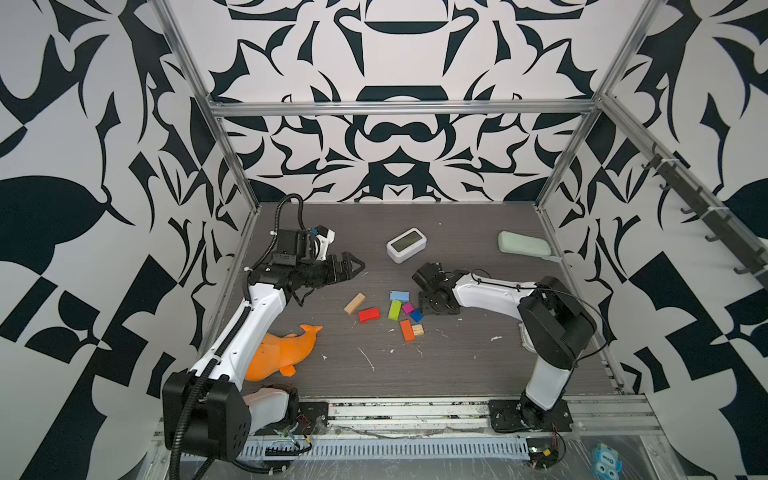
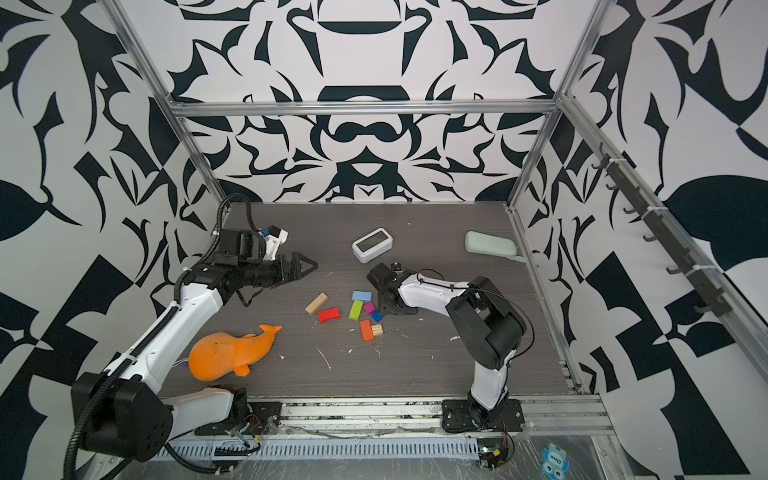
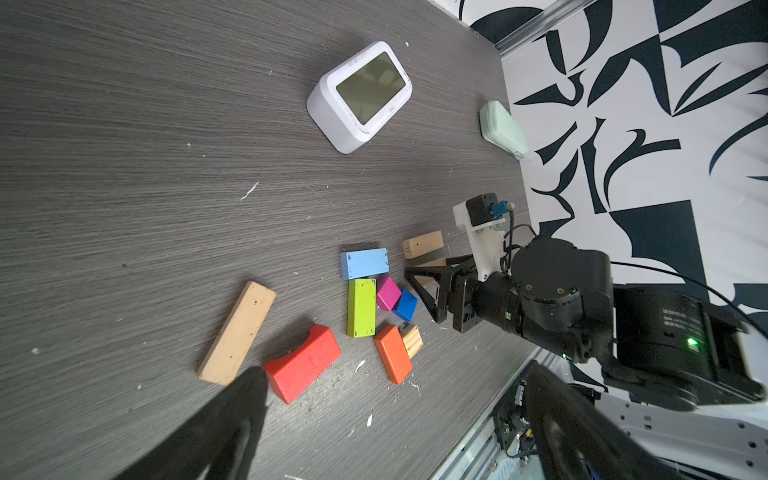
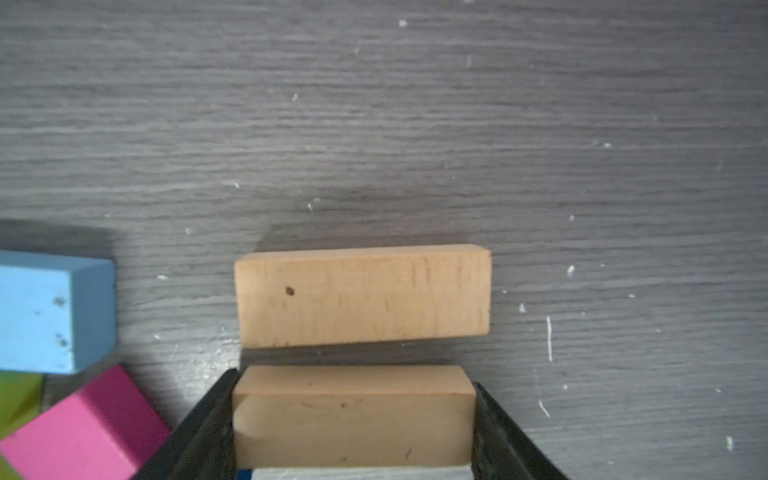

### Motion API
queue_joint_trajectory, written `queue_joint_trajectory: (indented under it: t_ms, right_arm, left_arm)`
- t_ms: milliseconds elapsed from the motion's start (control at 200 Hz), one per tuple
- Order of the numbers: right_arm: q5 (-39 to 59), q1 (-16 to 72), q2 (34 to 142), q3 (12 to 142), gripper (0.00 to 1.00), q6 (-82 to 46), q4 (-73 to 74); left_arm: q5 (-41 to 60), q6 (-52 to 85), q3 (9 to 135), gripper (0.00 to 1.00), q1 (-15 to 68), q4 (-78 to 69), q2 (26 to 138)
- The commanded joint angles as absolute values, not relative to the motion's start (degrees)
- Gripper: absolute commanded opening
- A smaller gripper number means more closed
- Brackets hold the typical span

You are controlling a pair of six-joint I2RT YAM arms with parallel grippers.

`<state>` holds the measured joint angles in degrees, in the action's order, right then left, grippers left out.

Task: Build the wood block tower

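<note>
At three o'clock of the scattered wood blocks (image 1: 395, 309), my right gripper (image 4: 353, 380) is clenching a tan bar (image 4: 353, 432); my left gripper (image 1: 357, 266) is hovering released at eleven o'clock. No tower is standing yet

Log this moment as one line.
Stacking: not started | left gripper: open, empty | right gripper: gripping tan block | remaining blocks: scattered on table

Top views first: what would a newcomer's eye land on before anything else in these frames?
The bright orange dolphin toy at the front left of the table stands out first. Next comes the scatter of coloured wood blocks mid-table, all lying flat, none stacked yet. In the right wrist view, the right end effector grips a tan block just beside a second tan block.
</note>
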<state>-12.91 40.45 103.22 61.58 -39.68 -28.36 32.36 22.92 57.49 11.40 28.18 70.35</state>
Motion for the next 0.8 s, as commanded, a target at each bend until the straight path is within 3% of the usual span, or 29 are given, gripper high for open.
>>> queue_joint_trajectory:
  t_ms: [0, 795]
  right_arm:
    - [-13.8, 39.5, 104.8, 62.0, 0.69, -39.7, -28.5]
    - [-14.3, 38.2, 106.4, 63.2, 0.71, -36.7, -28.8]
  left_arm:
    - [32.3, 22.8, 57.7, 1.0, 11.5, 28.5, 69.4]
    - [32.2, 22.6, 57.5, 1.0, 11.5, 28.6, 69.3]
